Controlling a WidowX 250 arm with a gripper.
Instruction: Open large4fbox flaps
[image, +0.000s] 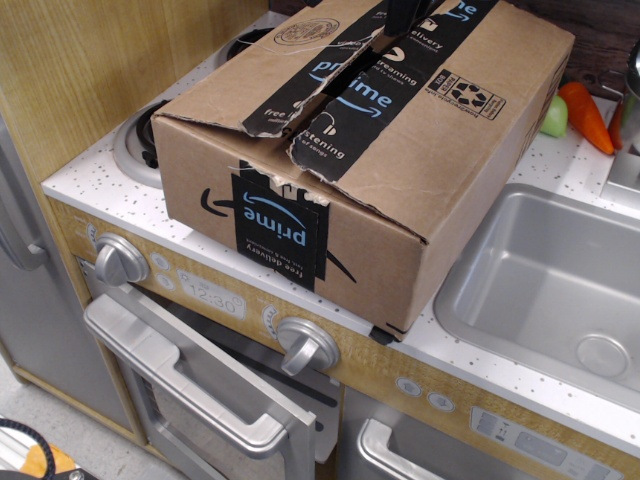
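The large4fbox (330, 200) is a brown cardboard box lying across the toy stove top (100, 180), with black "prime" tape and a smile-arrow logo on its front. Its two top flaps, left (240, 85) and right (450, 110), lie nearly flat. The tape along their middle seam (335, 95) is torn, and the front ends are slightly lifted and parted. A dark part of my gripper (405, 14) shows at the top edge, over the far end of the seam. Only its tip is in view, so its jaws cannot be read.
A grey sink (560, 290) lies right of the box. A toy carrot (588, 115) and a green toy (554, 117) sit behind the sink. A wooden wall (90, 60) stands to the left. Stove knobs (305, 345) and the oven handle (200, 390) are below.
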